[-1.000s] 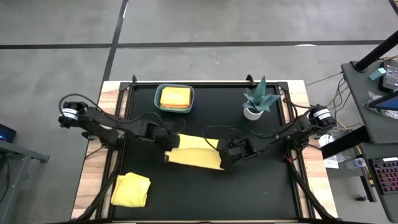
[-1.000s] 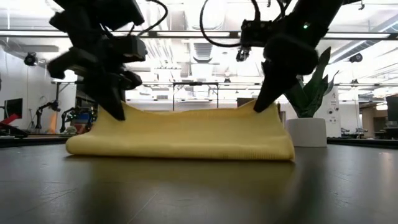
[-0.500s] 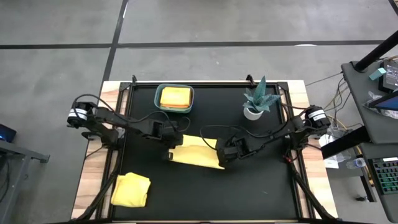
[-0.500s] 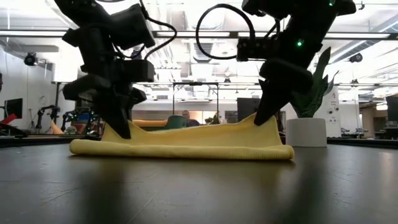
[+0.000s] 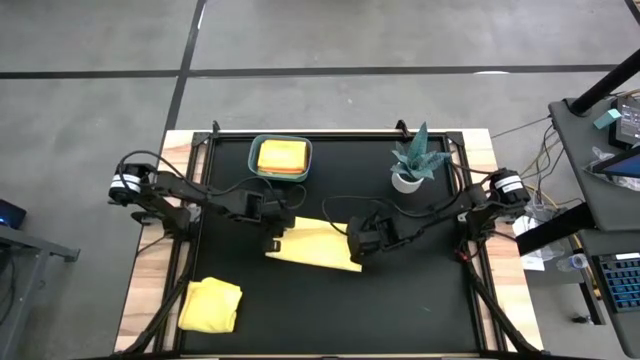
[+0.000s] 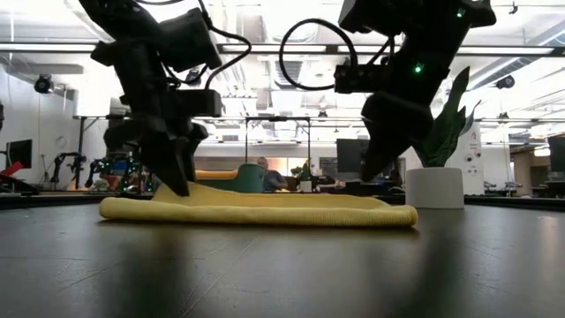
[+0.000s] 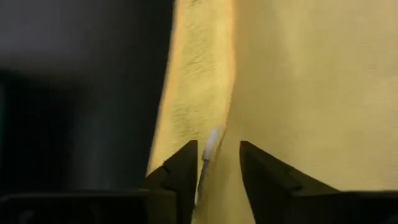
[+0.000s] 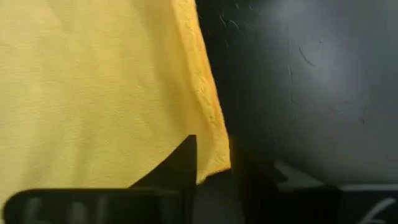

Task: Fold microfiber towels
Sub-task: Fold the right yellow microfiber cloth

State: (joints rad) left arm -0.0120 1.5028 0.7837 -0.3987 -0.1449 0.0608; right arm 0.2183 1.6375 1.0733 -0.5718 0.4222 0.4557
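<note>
A yellow microfiber towel (image 5: pixel 312 245) lies folded flat in the middle of the black table, a low strip in the low view (image 6: pixel 256 210). My left gripper (image 5: pixel 272 240) stands at its left end, open, with the towel's edge and a small white tag (image 7: pixel 211 142) between its fingers. At the towel's right end my right gripper (image 5: pixel 353 243) is open. It hangs just above the cloth in the low view (image 6: pixel 366 172), with a towel corner (image 8: pixel 214 163) between its fingers. A second folded yellow towel (image 5: pixel 210 305) lies near the front left. My left gripper comes slanting down onto the towel's left end, with the cloth's edge (image 7: pixel 202 124) between its open fingers. I cannot tell whether the fingers touch the cloth.
A teal bin (image 5: pixel 255 170) holding an orange-yellow towel (image 5: pixel 281 157) stands at the far edge, left of centre. A small potted plant (image 5: pixel 410 165) stands at the far right. Bare black table lies in front of the towel and to the right.
Both grippers have gone down, lowering the towel's raised edge. That edge stood up between them and now lies flat on the lower layer. The right-hand corner has dropped away from my right gripper, which has let go.
</note>
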